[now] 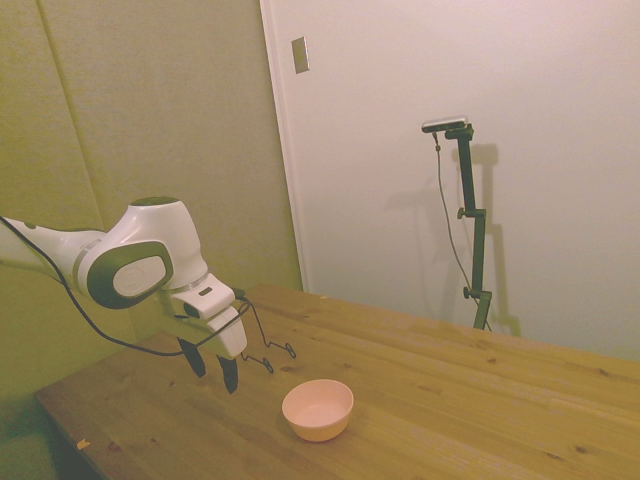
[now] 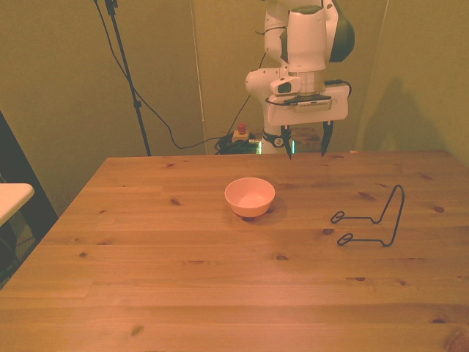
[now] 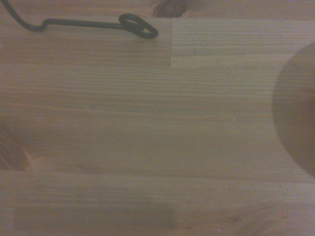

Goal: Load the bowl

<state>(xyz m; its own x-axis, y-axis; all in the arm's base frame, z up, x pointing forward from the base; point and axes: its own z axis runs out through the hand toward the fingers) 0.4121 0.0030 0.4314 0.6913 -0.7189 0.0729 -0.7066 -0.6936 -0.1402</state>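
Front view showed you the gripper (image 2: 306,143) spread and empty, raised above the table's (image 2: 183,293) far edge; the bowl (image 2: 250,196) sat just in front of the gripper; the wire rack (image 2: 372,218) stood well aside.

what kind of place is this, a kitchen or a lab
Probably a lab or test room, not a kitchen: a robot arm's gripper over a bare wooden table, plain walls, only a bowl and wire rack.

Olive fabric wall panels (image 1: 150,120), white door (image 1: 450,150), wooden table (image 2: 183,293), dim warm light.
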